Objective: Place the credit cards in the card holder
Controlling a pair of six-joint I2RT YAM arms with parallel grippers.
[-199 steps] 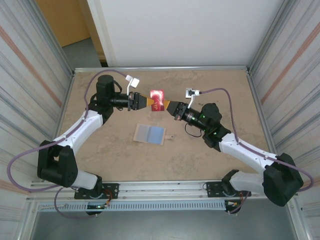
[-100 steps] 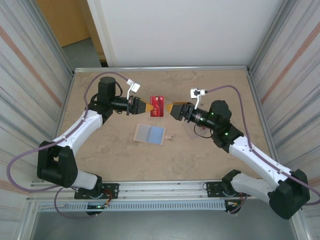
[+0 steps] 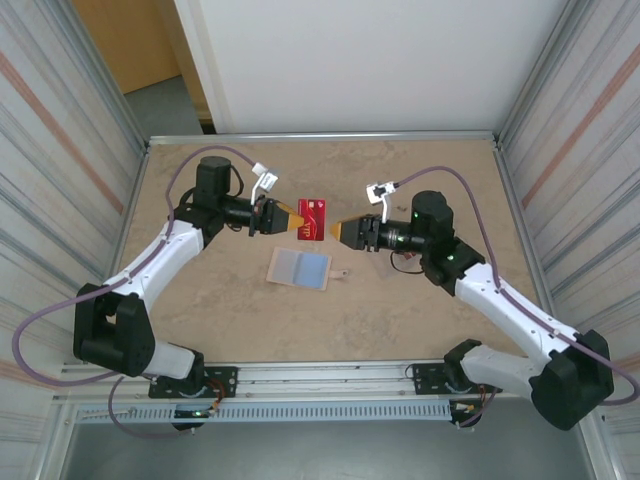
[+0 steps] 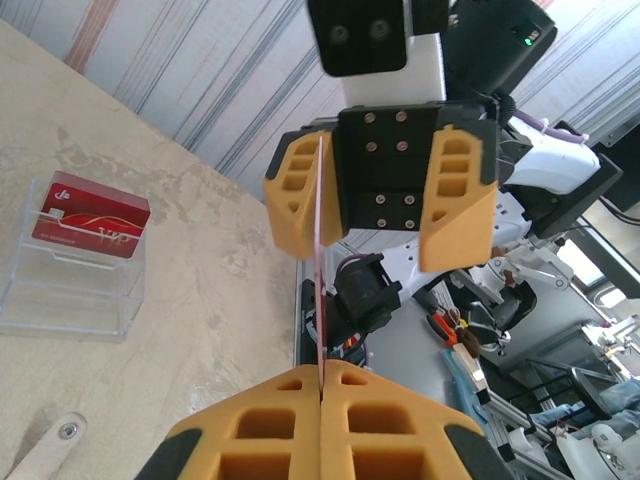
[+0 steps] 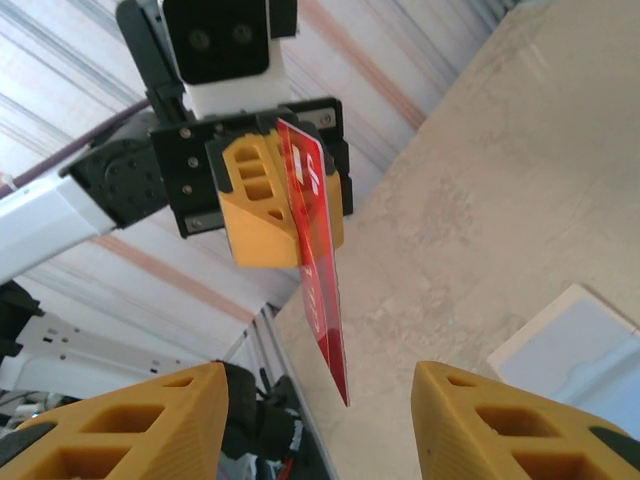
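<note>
Start on the left: your left gripper (image 3: 288, 218) hangs over the table (image 3: 200, 300) just beyond the card holder (image 3: 300, 268), above its far left corner. Its fingers are pressed together on one long edge of a credit card (image 3: 313, 219). The left wrist view shows that pinch edge-on, with the yellow pads (image 4: 260, 420) closed flat against the thin red card (image 4: 320, 290). The card is held roughly level in the air, past the far side of the card holder and clear of it. The card holder itself lies unfolded and flat, pale blue pockets up, its snap tab (image 3: 341, 273) sticking out to the right. Farther from the card holder than the held card sits a clear case (image 4: 75, 285) with another red card (image 4: 90, 222) upright in it. Moving right, your right gripper (image 3: 336, 231) faces the left one from beyond the card holder's far right corner. Its fingers (image 5: 130, 415) are spread apart — the card's free corner (image 5: 340, 385) reaches toward the gap between them, and neither pad can be seen touching it.
</note>
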